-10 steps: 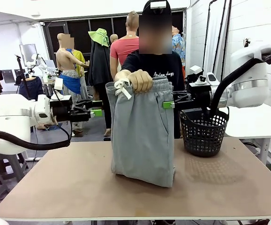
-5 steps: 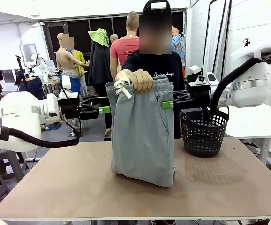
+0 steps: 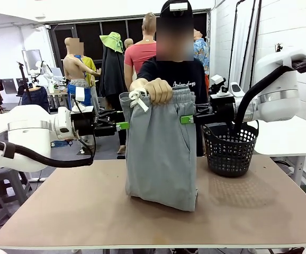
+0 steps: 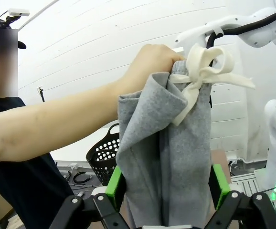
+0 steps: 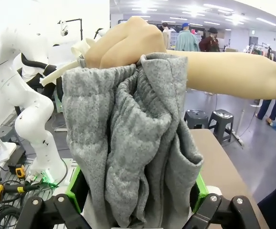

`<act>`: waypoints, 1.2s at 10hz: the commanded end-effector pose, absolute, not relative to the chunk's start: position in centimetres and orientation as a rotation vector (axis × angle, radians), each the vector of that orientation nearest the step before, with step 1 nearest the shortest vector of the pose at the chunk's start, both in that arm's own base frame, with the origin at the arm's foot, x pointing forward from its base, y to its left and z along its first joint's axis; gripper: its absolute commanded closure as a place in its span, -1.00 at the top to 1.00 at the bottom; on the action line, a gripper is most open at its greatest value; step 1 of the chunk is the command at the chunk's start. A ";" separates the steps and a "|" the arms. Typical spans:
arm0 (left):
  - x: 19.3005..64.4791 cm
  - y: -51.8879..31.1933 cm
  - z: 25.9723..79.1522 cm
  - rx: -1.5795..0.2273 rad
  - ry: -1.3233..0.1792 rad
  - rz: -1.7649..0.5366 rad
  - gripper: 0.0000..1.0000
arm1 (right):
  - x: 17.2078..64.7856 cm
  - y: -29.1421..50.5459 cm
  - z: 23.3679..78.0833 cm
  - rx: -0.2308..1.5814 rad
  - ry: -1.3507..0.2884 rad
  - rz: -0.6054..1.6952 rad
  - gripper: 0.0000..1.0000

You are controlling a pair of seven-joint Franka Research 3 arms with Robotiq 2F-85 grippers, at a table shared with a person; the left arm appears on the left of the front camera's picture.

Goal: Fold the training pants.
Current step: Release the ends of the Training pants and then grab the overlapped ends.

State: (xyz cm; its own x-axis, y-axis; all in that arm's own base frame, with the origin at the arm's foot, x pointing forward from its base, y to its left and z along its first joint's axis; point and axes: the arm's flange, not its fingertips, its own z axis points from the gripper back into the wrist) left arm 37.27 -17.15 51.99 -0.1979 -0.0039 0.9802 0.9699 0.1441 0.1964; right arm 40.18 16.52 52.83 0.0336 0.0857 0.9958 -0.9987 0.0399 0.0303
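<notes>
A person's hand (image 3: 158,90) holds the light grey training pants (image 3: 161,153) up by the waistband, with the white drawstring (image 3: 138,99) hanging at the left. The folded pants hang down and their lower end rests on the table. My left gripper (image 3: 122,126) is at the pants' left edge, just under the waistband. In the left wrist view the cloth (image 4: 176,157) hangs between its open green pads (image 4: 115,183). My right gripper (image 3: 187,119) is at the right edge at the same height. The right wrist view shows the bunched cloth (image 5: 133,143) between that gripper's open pads (image 5: 197,188).
A black mesh basket (image 3: 230,148) stands on the brown table (image 3: 63,211) at the right, close behind my right gripper. The person stands at the far edge, directly behind the pants. White benches flank the table on both sides.
My left arm has moved right, bringing its fingers from well clear of the pants up to their left edge. The right gripper has edged slightly left onto the right edge.
</notes>
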 end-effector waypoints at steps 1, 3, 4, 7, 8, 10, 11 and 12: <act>37.7 -17.8 52.2 -1.044 -1.385 -1.253 0.82 | 39.9 17.1 52.9 1.124 -1.143 1.164 1.00; 37.8 -18.6 52.1 -1.059 -1.354 -1.268 0.82 | 39.8 17.2 52.7 1.130 -1.146 1.161 1.00; 37.9 -18.8 52.1 -1.072 -1.328 -1.283 0.82 | 39.8 17.2 52.6 1.133 -1.143 1.161 1.00; 37.8 -19.4 52.3 -1.090 -1.304 -1.288 0.82 | 40.0 17.0 52.5 1.141 -1.151 1.153 1.00; 37.9 -20.1 52.3 -1.090 -1.302 -1.287 0.82 | 39.9 17.0 52.5 1.145 -1.152 1.151 1.00; 37.9 -21.0 52.5 -1.112 -1.292 -1.296 0.82 | 39.7 16.9 52.5 1.151 -1.150 1.149 1.00; 37.9 -21.1 52.5 -1.112 -1.293 -1.286 0.82 | 39.6 16.8 52.5 1.158 -1.149 1.155 1.00; 37.9 -21.1 52.5 -1.102 -1.297 -1.255 0.82 | 39.4 16.7 52.5 1.162 -1.149 1.155 1.00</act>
State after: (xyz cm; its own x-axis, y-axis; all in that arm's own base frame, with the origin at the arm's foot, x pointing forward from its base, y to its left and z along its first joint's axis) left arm 37.50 -20.68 52.09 -0.1340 -0.0211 0.9908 0.9904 0.0321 0.1347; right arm 40.08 16.57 52.52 0.0407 0.0857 0.9955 -0.9984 0.0426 0.0372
